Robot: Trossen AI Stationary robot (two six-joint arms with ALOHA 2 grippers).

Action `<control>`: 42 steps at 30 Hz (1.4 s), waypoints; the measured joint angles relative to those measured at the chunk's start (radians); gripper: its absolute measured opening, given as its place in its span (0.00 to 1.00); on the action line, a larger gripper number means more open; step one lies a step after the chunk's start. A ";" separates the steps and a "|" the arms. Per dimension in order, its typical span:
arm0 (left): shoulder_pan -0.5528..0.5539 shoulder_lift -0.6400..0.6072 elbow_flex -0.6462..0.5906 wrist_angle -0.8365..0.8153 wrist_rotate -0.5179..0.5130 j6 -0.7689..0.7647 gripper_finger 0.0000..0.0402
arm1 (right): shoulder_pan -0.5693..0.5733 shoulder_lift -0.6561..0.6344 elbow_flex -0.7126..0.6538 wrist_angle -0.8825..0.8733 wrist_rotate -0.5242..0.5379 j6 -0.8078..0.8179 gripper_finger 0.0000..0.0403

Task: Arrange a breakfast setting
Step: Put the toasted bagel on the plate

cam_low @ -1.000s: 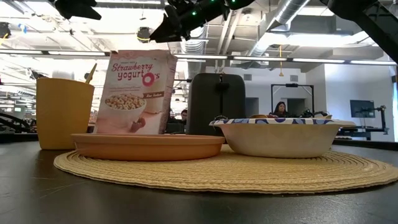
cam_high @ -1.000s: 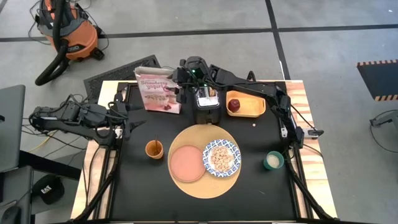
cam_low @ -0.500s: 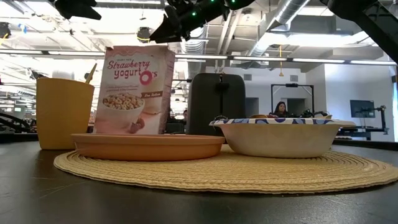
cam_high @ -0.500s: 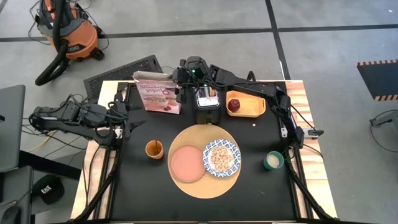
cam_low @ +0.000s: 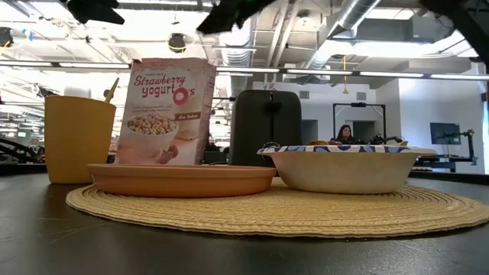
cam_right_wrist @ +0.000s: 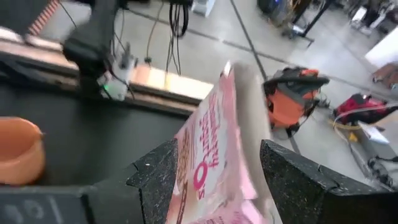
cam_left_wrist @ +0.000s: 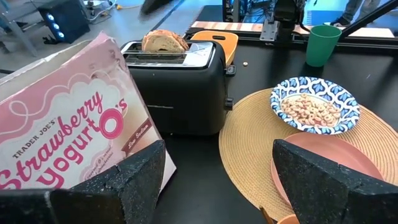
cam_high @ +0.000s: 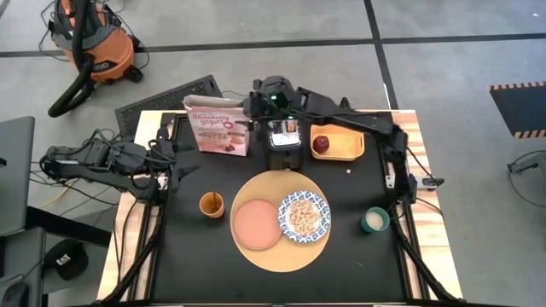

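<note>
Where the black table [cam_high: 196, 256] runs toward its near edge, the surface lies bare in front of the large round woven straw placemat, and bare again to both sides of it. That placemat sits at the middle and carries two dishes side by side, touching or nearly so: the salmon-pink plate [cam_high: 256, 224], holding nothing, and the blue-and-white patterned dish [cam_high: 304, 216], filled with cereal [cam_left_wrist: 310, 109].

Behind the placemat stands the black toaster [cam_high: 285, 145] with round toasted bread [cam_left_wrist: 165, 41] upright in its slot. Just beside it on the left arm's side the pink cereal box [cam_high: 218, 126] stands upright, close to the table's far edge. On the other side lies the yellow rectangular tray [cam_high: 346, 143], with the small red apple [cam_high: 321, 143] resting in it.

An orange cup [cam_high: 212, 205] stands near the placemat on the left arm's side, with the slim golden spoon [cam_low: 111, 89] leaning out of it. A green cup [cam_high: 374, 221] stands near the placemat on the opposite side.

The left gripper [cam_left_wrist: 217, 180] waits at the table's left edge, fingers spread wide and holding nothing. The right gripper [cam_right_wrist: 217, 180] hovers above the far edge between box and toaster, fingers apart and clear of the box top.
</note>
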 joint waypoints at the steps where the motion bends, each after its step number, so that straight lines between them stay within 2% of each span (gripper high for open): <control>1: 0.000 0.000 0.000 0.000 0.000 0.000 0.70 | 0.007 -0.020 0.002 -0.013 0.000 0.000 0.64; 11: 0.000 0.051 0.000 0.011 0.000 -0.024 0.70 | 0.053 -0.213 0.002 -0.466 0.005 0.110 0.64; 16: 0.000 0.110 0.000 0.092 0.019 -0.001 0.70 | 0.059 -0.290 -0.085 -0.564 0.009 0.180 0.64; 22: 0.000 0.173 0.000 0.197 0.051 0.026 0.70 | 0.059 -0.426 -0.302 -0.525 0.072 0.219 0.63; 31: 0.004 0.290 0.000 0.343 0.045 0.025 0.70 | 0.057 -0.634 -0.659 -0.340 0.177 0.284 0.63; 34: 0.015 0.338 0.000 0.384 0.044 0.031 0.70 | 0.057 -0.694 -0.774 -0.227 0.203 0.314 0.63; 37: 0.028 0.378 0.000 0.405 0.044 0.033 0.70 | 0.050 -0.730 -0.866 -0.114 0.241 0.356 0.63; 42: 0.047 0.418 0.000 0.415 0.060 0.031 0.70 | 0.034 -0.726 -0.927 0.036 0.266 0.424 0.63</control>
